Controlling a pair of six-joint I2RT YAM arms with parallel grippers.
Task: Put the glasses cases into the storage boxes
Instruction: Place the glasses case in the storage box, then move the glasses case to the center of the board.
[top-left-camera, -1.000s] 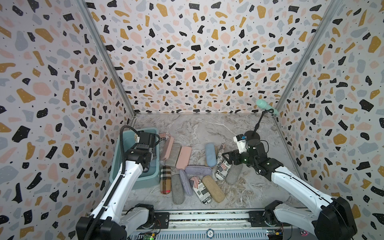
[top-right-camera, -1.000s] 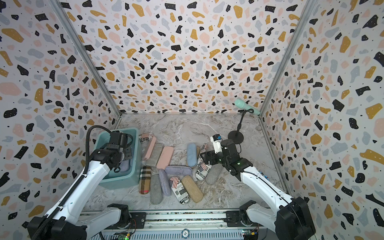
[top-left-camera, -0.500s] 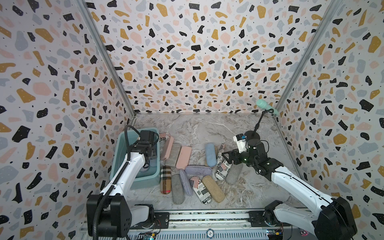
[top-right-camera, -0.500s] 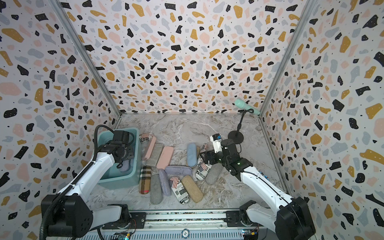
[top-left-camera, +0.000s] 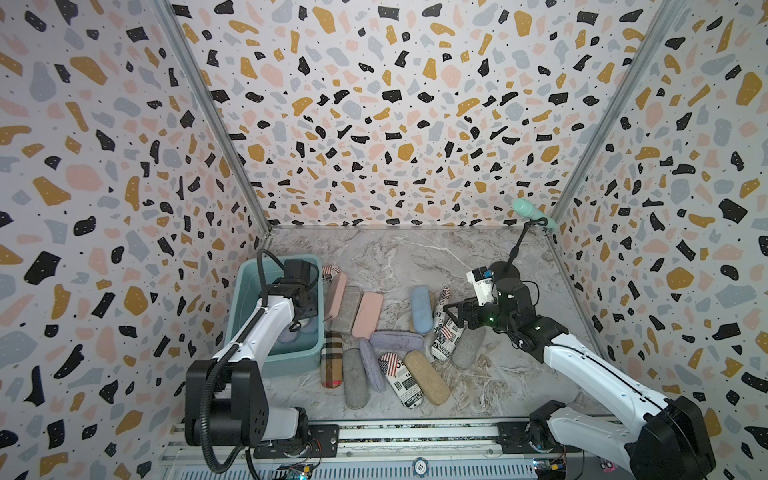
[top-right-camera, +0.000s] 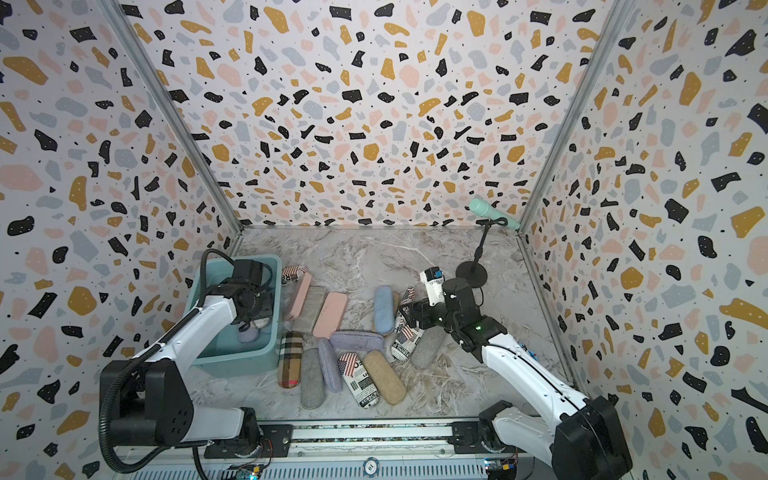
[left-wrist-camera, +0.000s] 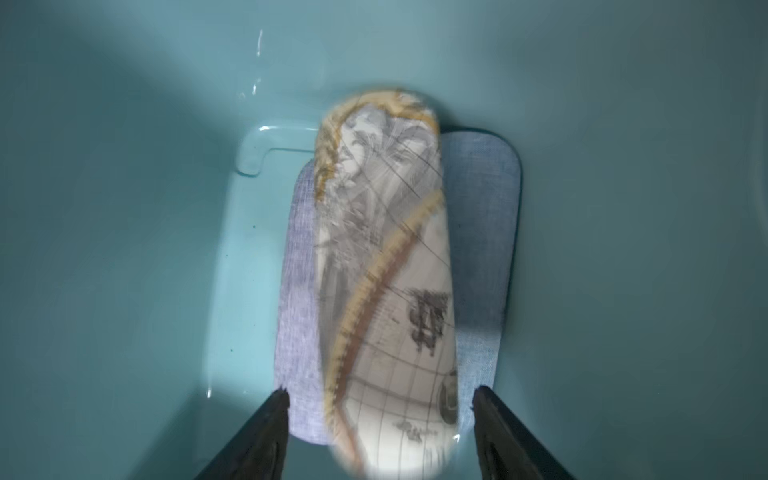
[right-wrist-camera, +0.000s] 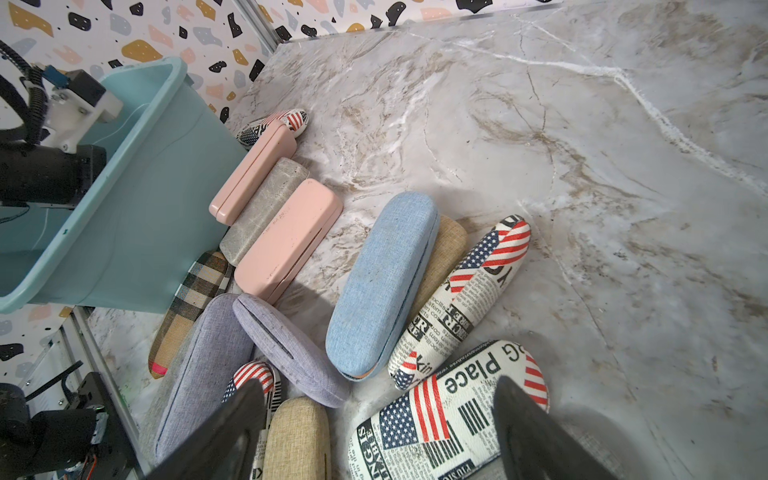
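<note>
The teal storage box (top-left-camera: 291, 361) (top-right-camera: 237, 361) stands at the left. My left gripper (left-wrist-camera: 380, 392) (top-left-camera: 305, 309) is down inside it, open. A map-print glasses case (left-wrist-camera: 386, 270), blurred, lies loose between the fingers with a gap on each side, over a lavender case (left-wrist-camera: 297, 291) and a blue-grey case (left-wrist-camera: 482, 249). Several more cases lie on the marble floor, among them a light blue (top-left-camera: 420, 309), a pink (top-left-camera: 368, 307) and a plaid one (top-left-camera: 331, 359). My right gripper (right-wrist-camera: 382, 415) (top-left-camera: 455, 313) hangs open over a newsprint flag case (right-wrist-camera: 440, 419) (top-left-camera: 444, 338).
A mint microphone (top-left-camera: 534, 214) on a black stand with a round base (top-left-camera: 505, 270) is at the back right, just behind my right wrist. Terrazzo walls close in three sides. The metal rail (top-left-camera: 415, 432) runs along the front edge.
My left gripper's jaws have widened inside the box and let go of the map-print case. The left arm has folded lower. The right arm has hardly moved.
</note>
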